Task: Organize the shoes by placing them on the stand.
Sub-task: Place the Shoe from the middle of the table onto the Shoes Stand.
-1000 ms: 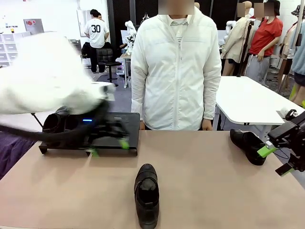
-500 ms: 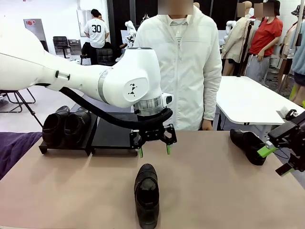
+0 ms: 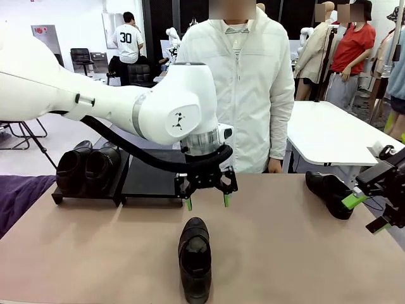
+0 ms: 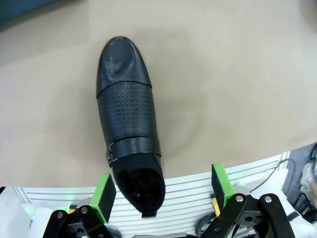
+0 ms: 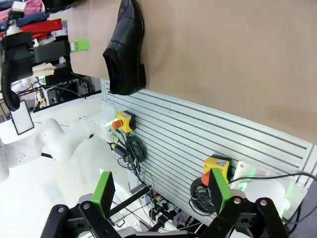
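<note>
While one black shoe (image 3: 194,256) lies near the table's (image 3: 285,253) front edge, toe away from the robot, the left fingers (image 3: 226,199) hang spread wide and empty just beyond it. At the right edge, the right fingers (image 3: 353,201) stand released near another shoe (image 3: 329,193). Farther left, two shoes (image 3: 85,168) sit on the stand (image 3: 149,180).

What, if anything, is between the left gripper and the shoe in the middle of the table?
Nothing visible. The left gripper hangs open over bare tabletop just beyond the middle shoe, with only air between them. The stand has its right panel, nearest that shoe, bare too; two shoes sit on its left panel.
</note>
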`<state>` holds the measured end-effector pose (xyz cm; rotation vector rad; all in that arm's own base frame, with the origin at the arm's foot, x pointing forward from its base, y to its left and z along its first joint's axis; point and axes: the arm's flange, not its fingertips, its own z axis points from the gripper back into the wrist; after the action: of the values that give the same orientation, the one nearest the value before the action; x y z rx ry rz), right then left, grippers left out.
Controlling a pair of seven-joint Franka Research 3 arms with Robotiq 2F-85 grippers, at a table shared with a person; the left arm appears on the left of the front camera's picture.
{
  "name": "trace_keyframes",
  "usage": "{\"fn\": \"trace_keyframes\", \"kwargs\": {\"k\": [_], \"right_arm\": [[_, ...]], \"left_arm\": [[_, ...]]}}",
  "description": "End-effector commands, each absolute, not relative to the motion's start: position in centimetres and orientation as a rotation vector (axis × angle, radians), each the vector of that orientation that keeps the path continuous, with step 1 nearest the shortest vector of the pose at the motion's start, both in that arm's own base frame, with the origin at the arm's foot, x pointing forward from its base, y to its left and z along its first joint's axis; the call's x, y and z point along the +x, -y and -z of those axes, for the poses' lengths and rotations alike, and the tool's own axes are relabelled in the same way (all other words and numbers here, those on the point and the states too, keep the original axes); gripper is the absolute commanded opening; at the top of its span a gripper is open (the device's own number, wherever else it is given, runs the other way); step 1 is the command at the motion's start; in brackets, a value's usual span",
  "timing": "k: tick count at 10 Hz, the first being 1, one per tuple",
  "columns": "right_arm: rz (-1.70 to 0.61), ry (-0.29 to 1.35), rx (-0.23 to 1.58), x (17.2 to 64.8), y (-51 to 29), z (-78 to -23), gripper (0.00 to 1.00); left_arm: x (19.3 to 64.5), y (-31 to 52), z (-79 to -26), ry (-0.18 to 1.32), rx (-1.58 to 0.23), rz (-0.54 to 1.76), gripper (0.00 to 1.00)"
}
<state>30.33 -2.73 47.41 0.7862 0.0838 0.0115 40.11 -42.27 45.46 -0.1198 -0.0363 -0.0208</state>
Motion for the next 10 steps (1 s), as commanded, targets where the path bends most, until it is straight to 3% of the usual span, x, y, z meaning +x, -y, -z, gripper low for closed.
{"fn": "trace_keyframes", "kwargs": {"k": [1, 5, 10], "right_arm": [[-0.003, -0.086, 0.798, 30.4, 2.8, -47.7, 1.00], [-0.003, -0.086, 0.798, 30.4, 2.8, -47.7, 1.00], [-0.003, -0.086, 0.798, 30.4, 2.8, -47.7, 1.00]], "left_arm": [[37.7, 43.1, -42.2, 0.084, -0.102, -0.028, 1.00], [33.5, 43.5, -38.3, 0.058, -0.042, -0.131, 1.00], [35.3, 43.9, -36.3, 0.053, -0.056, -0.190, 1.00]]}}
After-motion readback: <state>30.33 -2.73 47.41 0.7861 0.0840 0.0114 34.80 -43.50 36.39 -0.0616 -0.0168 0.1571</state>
